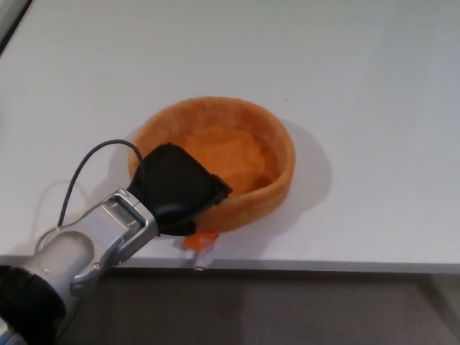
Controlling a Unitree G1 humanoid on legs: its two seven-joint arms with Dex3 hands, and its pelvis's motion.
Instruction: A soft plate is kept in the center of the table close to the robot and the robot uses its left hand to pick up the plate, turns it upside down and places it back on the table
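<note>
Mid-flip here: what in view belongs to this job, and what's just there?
Part of the job:
- orange plate, right way up
- left hand, gripping its near rim
- table

Just there:
- small tag hanging under the plate
- black cable on the arm

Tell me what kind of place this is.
Probably a lab or test bench: a bare white table holding only a soft orange plate, gripped at its near rim by the robot's left hand, with grey floor below the edge.

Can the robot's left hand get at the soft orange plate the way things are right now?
Probably yes. The left hand is already at the near-left rim of the soft orange plate, seemingly gripping it, and nothing else on the white table stands in the way.
</note>
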